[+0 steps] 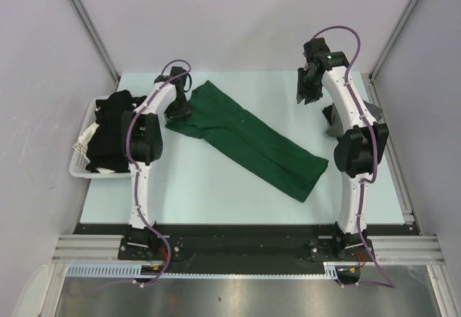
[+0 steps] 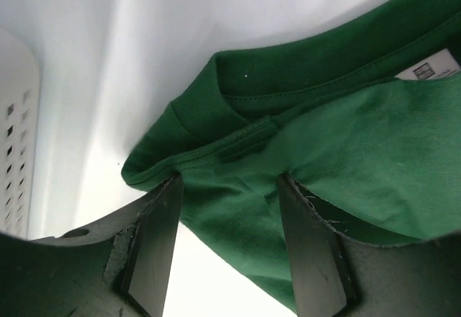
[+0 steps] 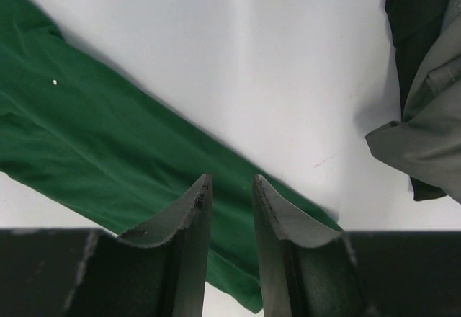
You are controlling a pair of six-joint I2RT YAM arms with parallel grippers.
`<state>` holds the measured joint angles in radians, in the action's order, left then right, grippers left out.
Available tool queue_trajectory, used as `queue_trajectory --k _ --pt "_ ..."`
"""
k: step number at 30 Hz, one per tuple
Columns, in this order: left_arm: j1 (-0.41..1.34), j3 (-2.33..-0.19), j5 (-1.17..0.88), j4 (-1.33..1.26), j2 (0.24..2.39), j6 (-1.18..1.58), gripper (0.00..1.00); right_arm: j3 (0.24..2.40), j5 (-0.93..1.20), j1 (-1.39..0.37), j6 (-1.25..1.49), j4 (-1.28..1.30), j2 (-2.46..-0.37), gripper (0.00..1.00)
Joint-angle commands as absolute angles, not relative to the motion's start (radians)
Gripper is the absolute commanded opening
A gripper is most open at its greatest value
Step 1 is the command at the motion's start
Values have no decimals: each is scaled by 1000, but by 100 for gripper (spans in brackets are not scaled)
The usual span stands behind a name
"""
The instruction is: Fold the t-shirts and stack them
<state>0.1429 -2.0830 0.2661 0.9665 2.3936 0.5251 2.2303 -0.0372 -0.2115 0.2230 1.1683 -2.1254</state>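
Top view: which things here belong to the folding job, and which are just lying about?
Job:
green shirt
black shirts
grey shirt

Lying about:
basket, holding the black shirts

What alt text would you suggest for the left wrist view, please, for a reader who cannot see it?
The left pincer, jaws open, straddles a fold of the dark green t-shirt near its ribbed collar, on a pale table. A white neck label shows at upper right, and the slatted white basket edges in at left.
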Motion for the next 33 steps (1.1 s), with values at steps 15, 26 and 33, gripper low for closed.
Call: queue_trajectory --k 15,26,33 --pt "140 -2077 150 900 2457 555 5 2169 -87 -199 199 1163 -2014 33" --pt "132 -2146 170 928 2488 542 0 2174 -72 -187 204 1161 -2026 33" --pt "118 -2310 190 979 2560 523 0 2166 -63 -175 206 1160 -2023 32"
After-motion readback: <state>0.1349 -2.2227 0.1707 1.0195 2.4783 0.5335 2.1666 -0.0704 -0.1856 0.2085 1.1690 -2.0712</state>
